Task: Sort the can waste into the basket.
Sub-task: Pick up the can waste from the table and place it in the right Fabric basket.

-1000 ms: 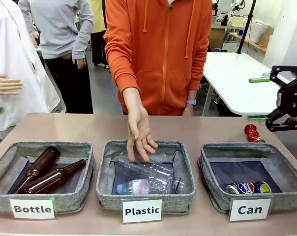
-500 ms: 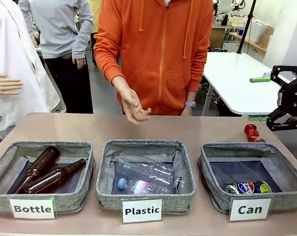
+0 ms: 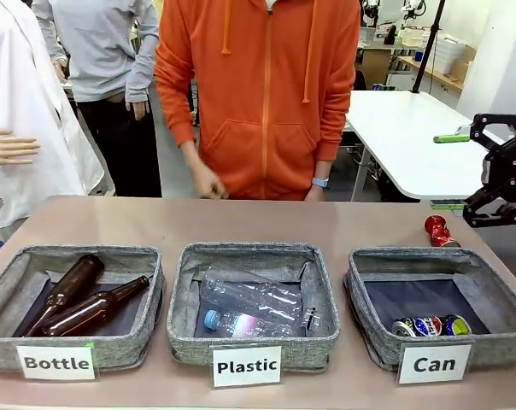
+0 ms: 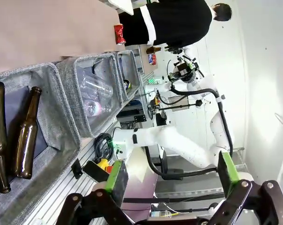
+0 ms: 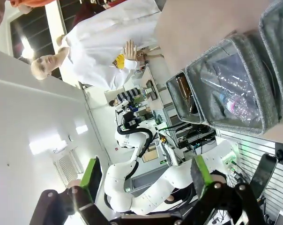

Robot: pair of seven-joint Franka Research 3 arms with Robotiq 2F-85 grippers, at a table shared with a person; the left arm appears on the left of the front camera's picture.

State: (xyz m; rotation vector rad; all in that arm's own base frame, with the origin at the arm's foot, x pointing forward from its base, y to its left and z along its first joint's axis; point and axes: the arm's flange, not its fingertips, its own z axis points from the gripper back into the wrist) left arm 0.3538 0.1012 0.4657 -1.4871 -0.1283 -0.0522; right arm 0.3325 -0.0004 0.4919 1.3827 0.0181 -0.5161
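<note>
Behind the basket (image 3: 371, 337), a red can (image 3: 437, 231) lies on the counter (image 3: 326, 222) — the right gripper (image 3: 448, 171), spread wide nearby, is best lowered squarely over it before closing.

We look across the brown worktop (image 3: 343, 224) from the robot's side; both sideways-rolled wrist views share its grey woven "Plastic" basket (image 3: 188, 342).
</note>
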